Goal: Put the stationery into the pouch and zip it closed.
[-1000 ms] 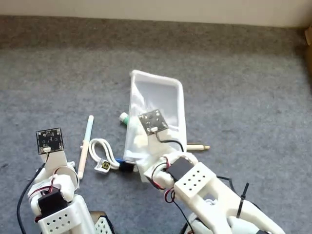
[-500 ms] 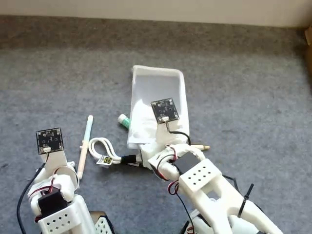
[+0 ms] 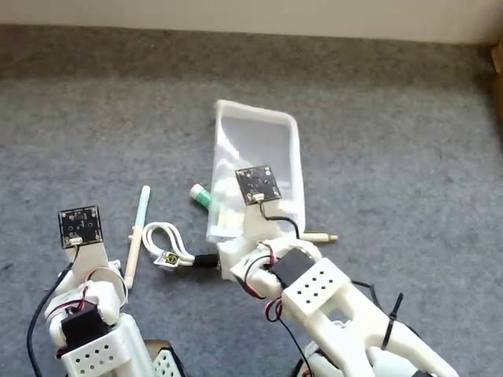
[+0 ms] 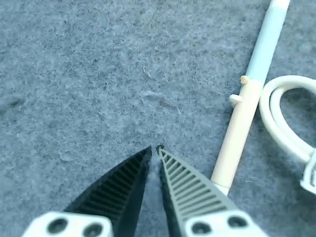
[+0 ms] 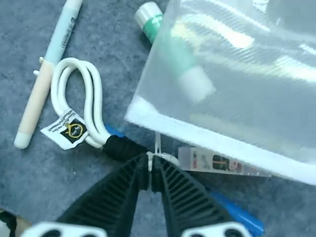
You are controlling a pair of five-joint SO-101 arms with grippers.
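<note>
Pinching the white zipper pull (image 5: 157, 157) at the near edge of the pouch (image 5: 237, 89) with the right gripper (image 5: 154, 170), jaws narrowed tight on it. Hovering the left gripper (image 4: 154, 150) over bare carpet (image 4: 74, 74) beside the pen (image 4: 247, 106), jaws nearly together on nothing. Risking a dragged pouch rather than a running zip, with nothing pinning its far end; risking a sealed pouch with the pen outside. Catching the pinch itself from the right wrist; catching from high up the whole pouch flat on the carpet, well apart from the pen

Left of the pouch (image 3: 258, 153) lie a cable (image 3: 160, 238) and, farther out, a pen (image 3: 138, 232); a capped tube (image 3: 200, 194) pokes from its left edge, a second pen (image 3: 318, 236) from its right.
</note>
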